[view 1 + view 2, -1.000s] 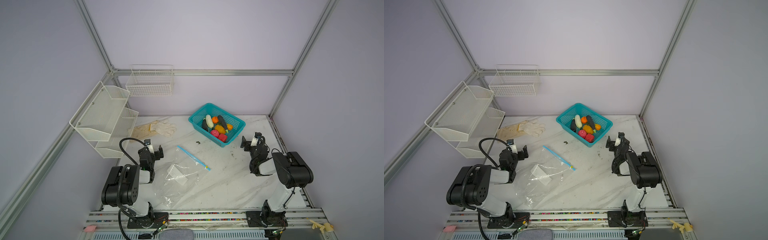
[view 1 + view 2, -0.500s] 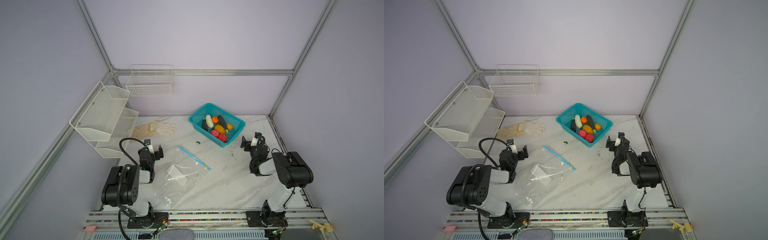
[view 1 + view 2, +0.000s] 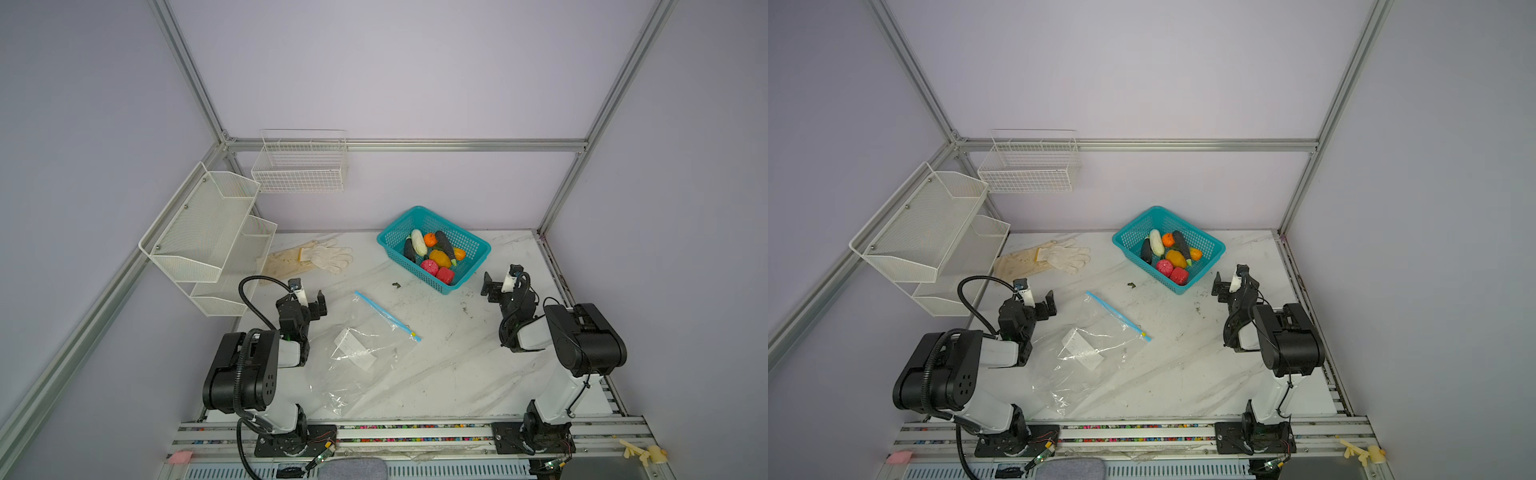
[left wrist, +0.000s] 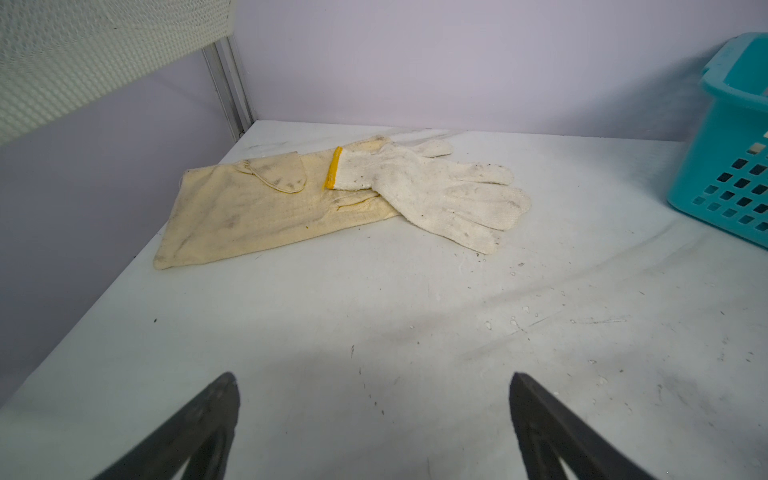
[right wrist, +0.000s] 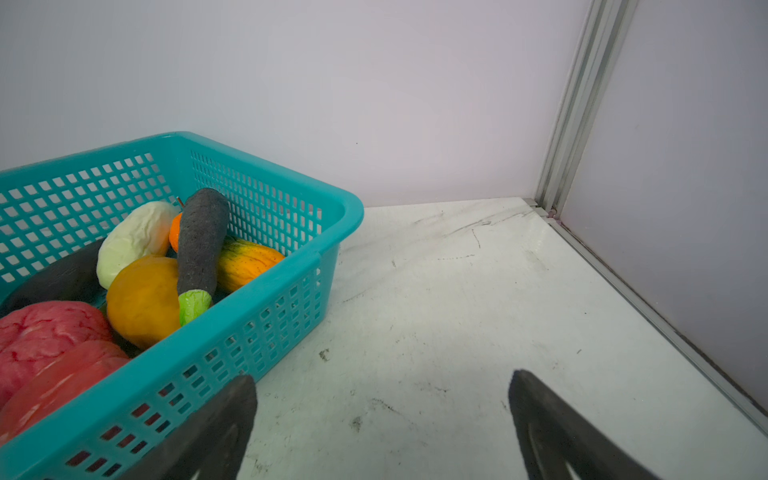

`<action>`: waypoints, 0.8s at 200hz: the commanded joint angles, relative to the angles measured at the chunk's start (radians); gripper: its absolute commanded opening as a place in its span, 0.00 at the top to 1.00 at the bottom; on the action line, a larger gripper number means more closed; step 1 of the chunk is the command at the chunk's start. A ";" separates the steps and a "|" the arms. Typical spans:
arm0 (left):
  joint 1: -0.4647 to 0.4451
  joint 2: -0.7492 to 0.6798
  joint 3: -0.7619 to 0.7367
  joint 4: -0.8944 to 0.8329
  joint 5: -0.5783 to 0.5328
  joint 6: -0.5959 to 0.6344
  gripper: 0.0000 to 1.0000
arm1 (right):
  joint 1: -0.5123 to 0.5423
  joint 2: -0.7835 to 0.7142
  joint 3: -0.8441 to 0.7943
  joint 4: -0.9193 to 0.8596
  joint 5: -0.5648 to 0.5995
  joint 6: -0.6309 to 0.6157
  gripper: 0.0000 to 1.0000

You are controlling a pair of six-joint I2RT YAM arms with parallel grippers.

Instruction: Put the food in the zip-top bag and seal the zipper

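Teal basket point(image 3: 473, 242) at one o'clock holds all the food point(image 3: 440, 258); your bag point(image 3: 355, 353) lies empty. Left fingers point(image 4: 195, 432) and right fingers point(image 5: 208, 432) are wide.

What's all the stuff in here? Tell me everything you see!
teal basket: one, teal; table's far side
food: eight, mixed colours; in teal basket
zip-top bag: one, clear; flat, mid-table
zipper: one, light blue; bag's mouth
glove: one, white; on gauntlet
gauntlet: one, cream; far left
mesh shelf: one, white; left wall
wire basket: one, white; back wall
table: one, white; under everything
left gripper: one, black; open, empty
right gripper: one, black; open, by teal basket
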 commanded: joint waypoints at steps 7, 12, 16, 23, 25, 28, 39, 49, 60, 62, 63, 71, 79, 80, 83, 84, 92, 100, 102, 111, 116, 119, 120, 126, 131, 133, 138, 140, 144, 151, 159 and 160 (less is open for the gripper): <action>-0.007 -0.013 0.001 0.045 -0.014 0.013 0.00 | -0.006 -0.010 -0.007 0.037 -0.004 0.004 0.03; -0.007 -0.013 0.000 0.045 -0.014 0.013 0.00 | -0.006 -0.010 -0.006 0.037 -0.004 0.003 0.03; -0.007 -0.013 0.001 0.045 -0.013 0.013 0.00 | -0.006 -0.010 -0.007 0.037 -0.004 0.004 0.03; -0.007 -0.013 0.002 0.044 -0.015 0.014 0.00 | -0.006 -0.010 -0.007 0.037 -0.004 0.003 0.03; -0.007 -0.013 0.003 0.045 -0.015 0.013 0.00 | -0.006 -0.011 -0.007 0.037 -0.004 0.002 0.03; -0.007 -0.013 0.001 0.045 -0.014 0.013 0.00 | -0.006 -0.011 -0.008 0.037 -0.004 0.003 0.03; -0.007 -0.013 0.001 0.043 -0.015 0.014 0.00 | -0.006 -0.011 -0.007 0.038 -0.004 0.002 0.03; -0.008 -0.013 0.000 0.043 -0.016 0.013 0.00 | -0.006 -0.011 -0.010 0.041 -0.003 0.000 0.03; -0.009 -0.015 -0.001 0.046 -0.018 0.014 0.00 | -0.006 -0.017 -0.013 0.045 0.008 0.001 0.03; -0.008 -0.015 -0.001 0.046 -0.018 0.014 0.00 | -0.006 -0.017 -0.014 0.045 0.011 0.001 0.03; -0.008 -0.015 -0.001 0.046 -0.018 0.014 0.00 | -0.006 -0.018 -0.015 0.046 0.011 0.001 0.03; -0.009 -0.015 -0.002 0.048 -0.018 0.016 0.00 | -0.004 -0.019 -0.017 0.049 0.016 0.002 0.03; -0.009 -0.016 -0.003 0.051 -0.017 0.017 0.00 | -0.003 -0.024 -0.019 0.054 0.026 0.004 0.03; -0.009 -0.016 -0.003 0.051 -0.017 0.018 0.00 | -0.002 -0.025 -0.021 0.054 0.028 0.004 0.03; -0.011 -0.016 -0.005 0.053 -0.017 0.017 0.00 | 0.000 -0.033 -0.024 0.056 0.039 0.005 0.03; -0.010 -0.017 -0.005 0.054 -0.018 0.017 0.00 | 0.001 -0.034 -0.026 0.057 0.040 0.006 0.03; -0.014 -0.021 -0.010 0.061 -0.026 0.018 0.00 | 0.006 -0.053 -0.041 0.070 0.066 0.011 0.03; -0.018 -0.031 -0.014 0.063 -0.043 0.017 0.00 | 0.007 -0.074 -0.057 0.083 0.083 0.014 0.03; -0.019 -0.034 -0.014 0.061 -0.048 0.019 0.00 | 0.008 -0.080 -0.060 0.085 0.087 0.017 0.03; -0.025 -0.054 -0.013 0.044 -0.070 0.019 0.00 | 0.008 -0.108 -0.072 0.082 0.102 0.022 0.03; -0.026 -0.065 -0.010 0.025 -0.073 0.019 0.00 | 0.008 -0.128 -0.073 0.063 0.111 0.029 0.03; -0.026 -0.078 -0.007 0.014 -0.073 0.019 0.00 | 0.008 -0.143 -0.070 0.045 0.120 0.034 0.03; -0.025 -0.081 -0.006 0.009 -0.073 0.019 0.00 | 0.008 -0.148 -0.068 0.038 0.124 0.036 0.03; -0.026 -0.104 0.001 -0.023 -0.080 0.017 0.00 | 0.008 -0.188 -0.055 -0.031 0.149 0.058 0.03; -0.026 -0.124 0.009 -0.054 -0.088 0.015 0.00 | 0.008 -0.220 -0.037 -0.105 0.172 0.083 0.03; -0.026 -0.134 0.013 -0.066 -0.093 0.014 0.00 | 0.008 -0.234 -0.027 -0.140 0.182 0.094 0.03; -0.026 -0.151 0.023 -0.106 -0.106 0.008 0.00 | 0.008 -0.266 -0.005 -0.224 0.199 0.122 0.03; -0.026 -0.171 0.029 -0.125 -0.111 0.006 0.00 | 0.008 -0.271 0.000 -0.238 0.201 0.125 0.03; -0.026 -0.206 0.039 -0.161 -0.119 0.005 0.00 | 0.008 -0.296 0.026 -0.307 0.214 0.150 0.03; -0.026 -0.246 0.062 -0.233 -0.120 0.000 0.00 | 0.008 -0.324 0.055 -0.389 0.233 0.188 0.03; -0.026 -0.289 0.090 -0.317 -0.114 -0.010 0.00 | 0.009 -0.350 0.079 -0.455 0.243 0.229 0.03; -0.026 -0.293 0.096 -0.328 -0.111 -0.012 0.00 | 0.008 -0.354 0.082 -0.460 0.244 0.234 0.03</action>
